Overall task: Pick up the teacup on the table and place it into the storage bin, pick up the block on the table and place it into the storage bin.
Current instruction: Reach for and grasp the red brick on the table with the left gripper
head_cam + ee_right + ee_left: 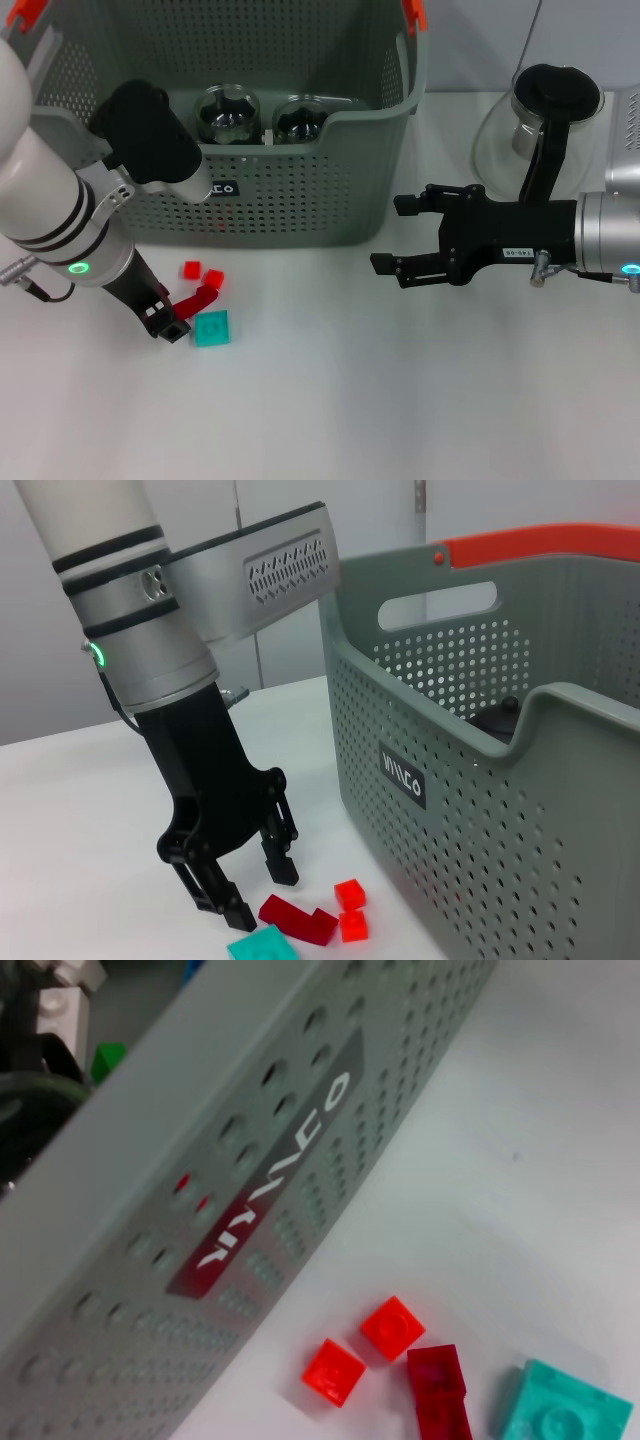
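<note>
Because the storage bin is the largest item and serves as the landmark, all positions below are referenced to it; it is a rigid perforated plastic basket, and two glass vessels already stand inside near its front wall. Outside the bin, just in front of the front wall below its label, the blocks lie on the tabletop: a teal block, a dark red block, and two small bright red blocks. These appear to be small, light, hard plastic pieces with smooth faces, so a grasp across two opposite flat sides, low and square, is judged safest against slipping. The left hand is down at the tabletop in front of the bin, fingers spread moderately, closed on nothing, with the dark red and teal blocks just beside its tips. The right hand hangs off the bin's right front corner, fingers wide and empty. A glass carafe stands to the right of the bin. Only the right wrist view shows the finger gap of the left hand clearly; only the left wrist view shows the studs on the block tops; only the head view shows both glass vessels in the bin.
</note>
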You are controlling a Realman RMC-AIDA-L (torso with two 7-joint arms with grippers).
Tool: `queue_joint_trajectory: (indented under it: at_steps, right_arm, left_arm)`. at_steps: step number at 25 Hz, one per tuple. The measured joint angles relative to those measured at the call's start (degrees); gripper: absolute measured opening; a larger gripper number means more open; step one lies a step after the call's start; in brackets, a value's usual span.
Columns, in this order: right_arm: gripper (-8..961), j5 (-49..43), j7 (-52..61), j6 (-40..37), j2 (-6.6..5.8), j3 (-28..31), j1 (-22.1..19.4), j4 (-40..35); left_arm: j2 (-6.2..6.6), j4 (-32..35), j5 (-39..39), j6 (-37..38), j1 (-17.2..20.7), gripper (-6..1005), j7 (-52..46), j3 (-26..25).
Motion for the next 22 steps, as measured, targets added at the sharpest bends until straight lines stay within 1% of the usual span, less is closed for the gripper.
queue_joint_trajectory:
  at_steps: [7, 22]
  right_arm:
    - [914, 0.03, -0.16, 0.19, 0.00, 0.00, -0.09, 0.00]
    - [914, 0.45, -0.22, 0.35, 0.00, 0.00, -0.35, 0.00]
  left_arm:
    - [0.25, 0.42, 0.00, 0.73, -0.07, 514, -0.03, 0.00]
    - [0.24, -1.94, 0.00, -1.56, -0.68, 508, 0.24, 0.65]
